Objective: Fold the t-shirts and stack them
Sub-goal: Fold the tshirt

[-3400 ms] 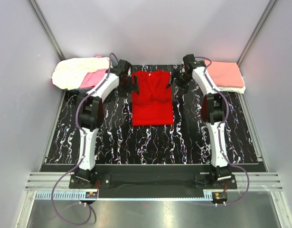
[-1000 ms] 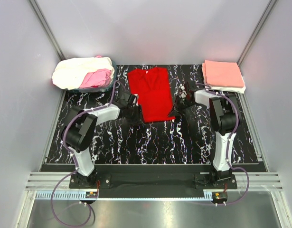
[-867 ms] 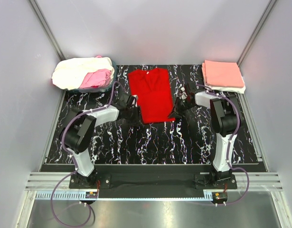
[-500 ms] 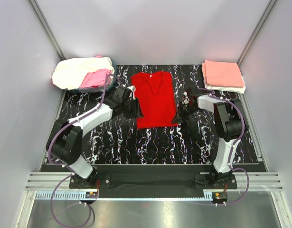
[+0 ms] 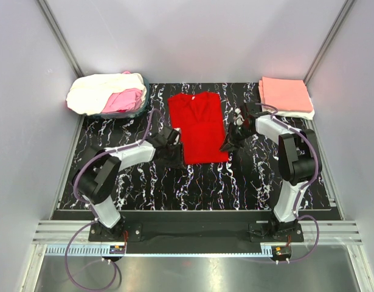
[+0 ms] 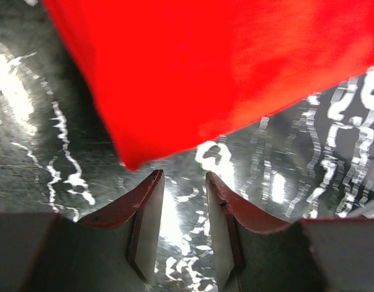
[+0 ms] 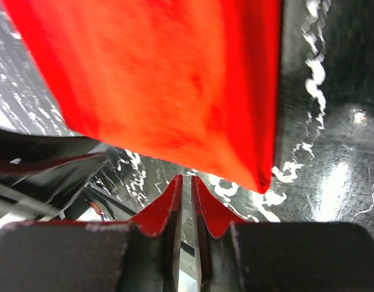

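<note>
- At the near left corner of the red t-shirt (image 5: 197, 128): left gripper (image 6: 183, 176), fingers spread a little, nothing between them, tips just short of the cloth's pointed corner.
- At the near right corner of the same shirt: right gripper (image 7: 187, 179), fingers all but pressed together, only a thin slit left, no cloth in it, tips just short of the hem.
- On both grippers: dark red inner finger faces, curving in to narrow tips, set on blocky grey bodies.
- Behind each gripper, out to either side of the shirt: jointed arms, white shells and black joints, with purple cable along them.
- Between the two grippers: the red t-shirt itself, flat on the table (image 5: 199, 182), folded into a long narrow rectangle, neck end far, hem end near.
- Cloth of the shirt: bright, even red, soft and matte, with faint creases running lengthwise and its long left edge doubled over into a thicker fold.
- Under and around the shirt: black glossy tabletop with white marble-like veins, bright glare patches close by both sets of fingers.
- Far left of the red shirt, well apart: loose rounded heap, cream-white t-shirt (image 5: 98, 91) crumpled beside and partly over a pink t-shirt (image 5: 123, 100).
- Far right of the red shirt, well apart: neat square stack with straight edges, salmon-pink t-shirt (image 5: 286, 94) on top, white t-shirt (image 5: 296, 114) showing as a thin rim beneath.
</note>
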Available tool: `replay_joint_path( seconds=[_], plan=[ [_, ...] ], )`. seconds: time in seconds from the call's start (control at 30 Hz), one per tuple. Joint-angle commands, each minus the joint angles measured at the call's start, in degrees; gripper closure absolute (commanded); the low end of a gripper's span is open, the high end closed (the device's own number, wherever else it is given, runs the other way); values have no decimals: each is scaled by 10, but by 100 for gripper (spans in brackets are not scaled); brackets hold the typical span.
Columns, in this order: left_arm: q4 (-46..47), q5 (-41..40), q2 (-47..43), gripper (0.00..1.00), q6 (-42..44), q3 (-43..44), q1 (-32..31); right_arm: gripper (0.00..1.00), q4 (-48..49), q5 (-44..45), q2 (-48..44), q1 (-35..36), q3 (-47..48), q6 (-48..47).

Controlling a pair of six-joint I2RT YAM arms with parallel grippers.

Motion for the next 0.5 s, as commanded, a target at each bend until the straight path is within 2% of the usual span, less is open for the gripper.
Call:
replay_joint_path(
  seconds=[0.0, 0.13, 0.33, 0.47],
  plan=[
    [33, -27, 6, 62, -3, -20, 3, 83, -28, 6, -26, 2, 36, -28],
    [21, -30, -16, 63, -4, -19, 0, 83, -30, 4, -15, -2, 31, -35],
    [-42, -54, -71, 63, 2, 43, -17, 83, -25, -6, -21, -3, 29, -32],
    [-65, -67, -63, 69, 9, 83, -17, 83, -29, -11, -20, -3, 33, -33]
  ],
)
